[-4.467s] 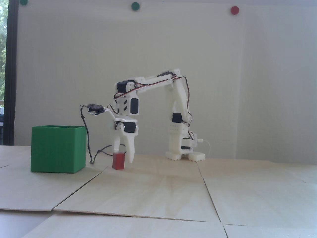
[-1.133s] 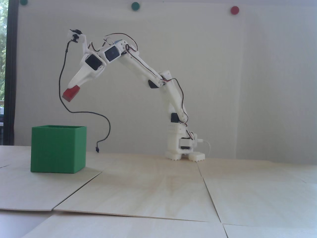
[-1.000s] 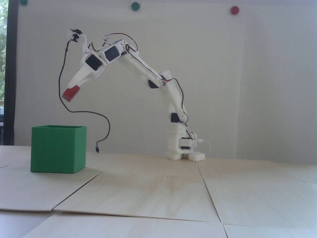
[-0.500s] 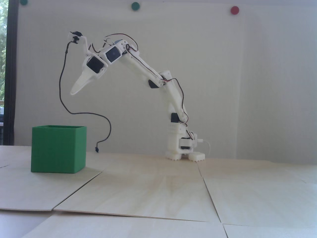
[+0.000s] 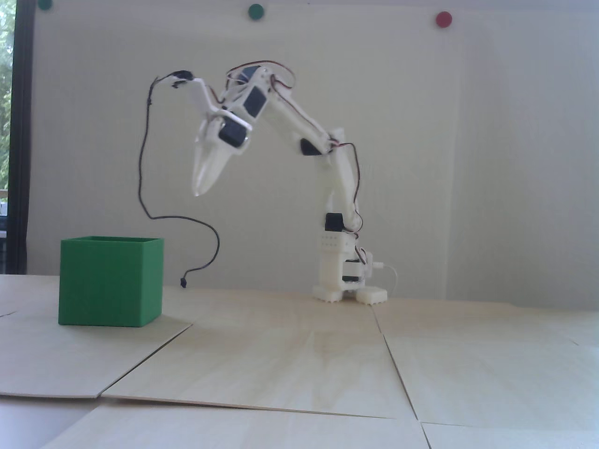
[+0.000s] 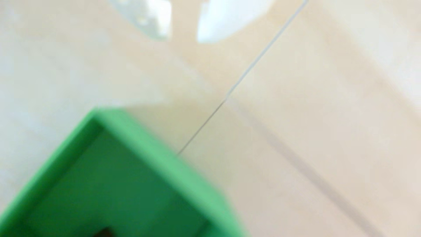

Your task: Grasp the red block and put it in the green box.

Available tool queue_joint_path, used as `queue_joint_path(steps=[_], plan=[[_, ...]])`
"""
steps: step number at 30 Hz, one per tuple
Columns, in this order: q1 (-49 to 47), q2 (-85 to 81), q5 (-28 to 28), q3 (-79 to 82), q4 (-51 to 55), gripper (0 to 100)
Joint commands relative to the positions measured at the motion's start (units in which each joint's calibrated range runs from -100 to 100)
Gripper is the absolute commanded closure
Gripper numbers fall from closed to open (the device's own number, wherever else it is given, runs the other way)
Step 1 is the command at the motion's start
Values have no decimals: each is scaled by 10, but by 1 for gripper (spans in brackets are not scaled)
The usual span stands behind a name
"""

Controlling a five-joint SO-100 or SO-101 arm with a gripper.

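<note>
The green box (image 5: 110, 280) stands on the table at the left of the fixed view, and its open top fills the lower left of the wrist view (image 6: 145, 145). The red block does not show in the fixed view. In the wrist view a small dark patch (image 6: 104, 232) lies on the box floor at the bottom edge, too blurred to name. My gripper (image 5: 199, 191) hangs high, up and to the right of the box, pointing down. In the wrist view my gripper (image 6: 183, 39) shows two white fingertips (image 6: 159, 22) apart, open, with nothing between them.
A black cable (image 5: 142, 187) loops down from the wrist camera to the table beside the box. The arm's base (image 5: 348, 290) stands at the back centre. The table is made of wooden panels with seams (image 5: 395, 369). Round dots (image 5: 443, 18) are on the wall.
A second ago the gripper held the red block above the box. Half a second ago the block was gone from it. The arm has since swung right, with the gripper pointing more steeply down.
</note>
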Motion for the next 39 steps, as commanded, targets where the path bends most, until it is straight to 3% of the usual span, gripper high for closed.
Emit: queue_joint_path(steps=[1, 4, 11, 26, 37, 39], plan=[[-41, -243, 4, 263, -100, 98], [-126, -444, 4, 551, -229, 98], [-249, -637, 6, 834, -311, 98], [-269, -1036, 101, 1299, -319, 98], [-269, -1099, 111, 1329, -35, 98], [-269, -1099, 107, 1329, -26, 98]])
